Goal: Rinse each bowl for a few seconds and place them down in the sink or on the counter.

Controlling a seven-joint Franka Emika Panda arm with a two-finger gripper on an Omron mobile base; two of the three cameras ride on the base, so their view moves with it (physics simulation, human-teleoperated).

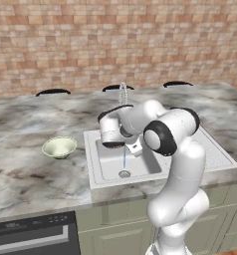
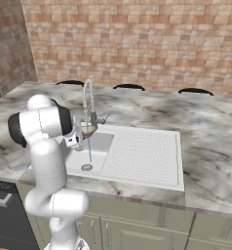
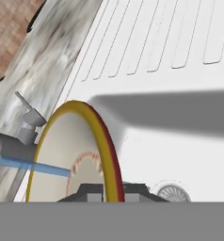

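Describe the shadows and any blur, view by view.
Hand view: a broad soft grey shadow crosses the sink above the held bowl; edges stay sharp. Left base view: flat even light, coarse rendering. Right base view: equally even, no glare on the counter.

In the left base view my own forearm covers my gripper (image 1: 135, 147) and the shallow bowl — only a sliver shows. In the hand view that bowl (image 3: 69, 155) is cut off at the bottom, and the drain (image 3: 172, 192) is half lost there too.
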